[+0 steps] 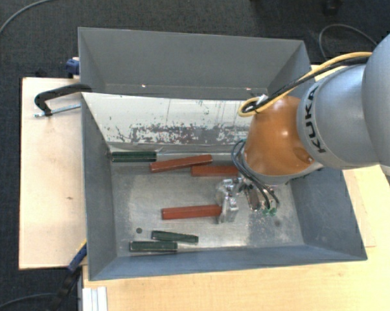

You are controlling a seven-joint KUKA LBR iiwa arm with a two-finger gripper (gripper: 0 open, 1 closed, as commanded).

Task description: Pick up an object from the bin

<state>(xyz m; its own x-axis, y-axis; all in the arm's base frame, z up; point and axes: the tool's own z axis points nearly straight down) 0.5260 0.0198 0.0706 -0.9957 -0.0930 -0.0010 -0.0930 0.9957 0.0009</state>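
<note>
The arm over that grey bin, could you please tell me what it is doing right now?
The arm reaches in from the right, and its gripper is low over the floor of the bin, at the right end of a red-brown stick lying mid-floor. Whether it has hold of it cannot be told. Two more red-brown sticks lie by the back wall, a dark green stick to their left, and two dark green sticks near the front.

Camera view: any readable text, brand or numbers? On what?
"KUKA": on the grey arm link, the letters running up its side next to the orange cover.
No other text: the bin and the bars in it show no lettering.
</note>
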